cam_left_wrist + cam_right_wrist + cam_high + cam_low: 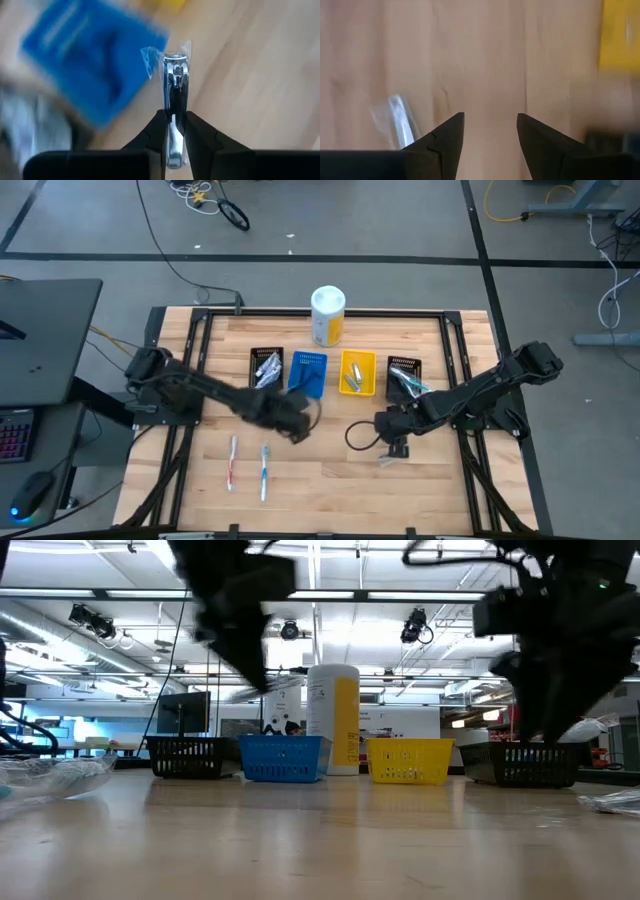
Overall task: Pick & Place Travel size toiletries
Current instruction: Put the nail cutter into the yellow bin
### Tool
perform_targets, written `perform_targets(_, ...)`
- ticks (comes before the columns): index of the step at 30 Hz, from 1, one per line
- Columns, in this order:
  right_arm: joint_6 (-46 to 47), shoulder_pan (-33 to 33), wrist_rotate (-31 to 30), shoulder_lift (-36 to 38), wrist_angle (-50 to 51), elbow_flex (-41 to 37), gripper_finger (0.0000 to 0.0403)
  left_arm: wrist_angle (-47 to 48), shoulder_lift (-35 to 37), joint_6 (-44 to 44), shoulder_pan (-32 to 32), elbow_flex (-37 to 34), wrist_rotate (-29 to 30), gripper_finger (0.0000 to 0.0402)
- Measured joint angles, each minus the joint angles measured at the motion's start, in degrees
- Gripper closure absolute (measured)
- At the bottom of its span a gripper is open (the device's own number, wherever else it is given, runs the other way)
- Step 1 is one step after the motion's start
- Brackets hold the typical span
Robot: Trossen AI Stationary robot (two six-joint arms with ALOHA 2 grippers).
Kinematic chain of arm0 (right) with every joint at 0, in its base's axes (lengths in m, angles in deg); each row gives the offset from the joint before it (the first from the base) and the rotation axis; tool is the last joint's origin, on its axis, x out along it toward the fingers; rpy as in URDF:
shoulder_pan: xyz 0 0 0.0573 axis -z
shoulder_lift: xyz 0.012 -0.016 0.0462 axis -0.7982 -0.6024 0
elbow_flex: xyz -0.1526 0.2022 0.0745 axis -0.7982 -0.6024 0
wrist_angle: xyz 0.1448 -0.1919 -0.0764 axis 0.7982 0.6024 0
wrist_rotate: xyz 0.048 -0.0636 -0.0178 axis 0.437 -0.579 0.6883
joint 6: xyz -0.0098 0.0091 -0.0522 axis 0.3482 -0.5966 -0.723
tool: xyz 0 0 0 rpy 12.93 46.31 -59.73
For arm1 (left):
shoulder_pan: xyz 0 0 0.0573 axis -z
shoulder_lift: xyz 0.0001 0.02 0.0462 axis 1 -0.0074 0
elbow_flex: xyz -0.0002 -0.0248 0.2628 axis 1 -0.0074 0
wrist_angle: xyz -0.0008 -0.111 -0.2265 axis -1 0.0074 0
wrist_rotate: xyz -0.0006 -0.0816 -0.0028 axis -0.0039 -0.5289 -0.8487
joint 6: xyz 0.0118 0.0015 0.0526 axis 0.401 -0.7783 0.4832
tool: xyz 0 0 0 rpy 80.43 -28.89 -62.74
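My left gripper (297, 427) hangs above the table just near of the blue bin (308, 372), shut on a silver nail clipper in a clear wrapper (175, 80). My right gripper (393, 442) stands open over bare wood near the table's middle, pointing down. A small clear-wrapped item (396, 121) lies flat on the table beside its fingers (445, 135), apart from them. Two toothbrushes (232, 462) (264, 470) lie on the wood at the near left. My left gripper (175, 116) pinches the nail clipper's rear part (173, 127) between its two fingers, wrapper and all. The fingers lie across the clipper, whose ends stick out on both sides of them. It is lifted clear of the table.
A row of bins stands across the table's far half: black (266, 368), blue, yellow (358, 372), black (405, 375). A big white-and-yellow canister (328, 315) stands behind them. Open wood lies between the toothbrushes and my right gripper.
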Motion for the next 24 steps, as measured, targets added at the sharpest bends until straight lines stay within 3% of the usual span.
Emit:
perform_targets(3,7.9,0.0,0.0,0.0,6.2,0.0,0.0210,-14.5,0.0,13.9,-4.6,-0.1,-4.2,0.0341)
perform_targets(6,13.2,-0.2,0.0,0.0,9.7,0.0,0.0210,-26.4,0.0,22.4,-9.2,-0.7,-11.5,0.0339)
perform_targets(9,17.0,-1.3,0.1,0.0,11.5,0.0,0.0210,-32.2,0.0,26.5,-13.0,-1.1,-15.0,0.0343)
perform_targets(13,20.1,-3.3,-1.9,0.0,11.4,0.0,0.0210,-33.1,0.0,29.8,-17.4,-1.2,-15.5,0.0344)
perform_targets(15,20.6,-4.5,-8.2,0.0,9.8,0.0,0.0210,-32.2,0.0,30.5,-18.8,-1.2,-15.4,0.0341)
perform_targets(18,19.7,-5.7,-24.0,0.0,4.1,0.0,0.0210,-31.9,0.0,32.9,-19.6,-1.2,-15.3,0.0340)
perform_targets(22,12.8,-5.7,-41.8,0.0,-4.5,0.0,0.0210,-32.1,0.1,36.5,-19.3,-1.2,-15.8,0.0341)
perform_targets(24,9.6,-4.5,-47.9,0.0,-9.3,0.0,0.0210,-32.1,0.1,38.4,-18.9,-1.2,-15.9,0.0340)
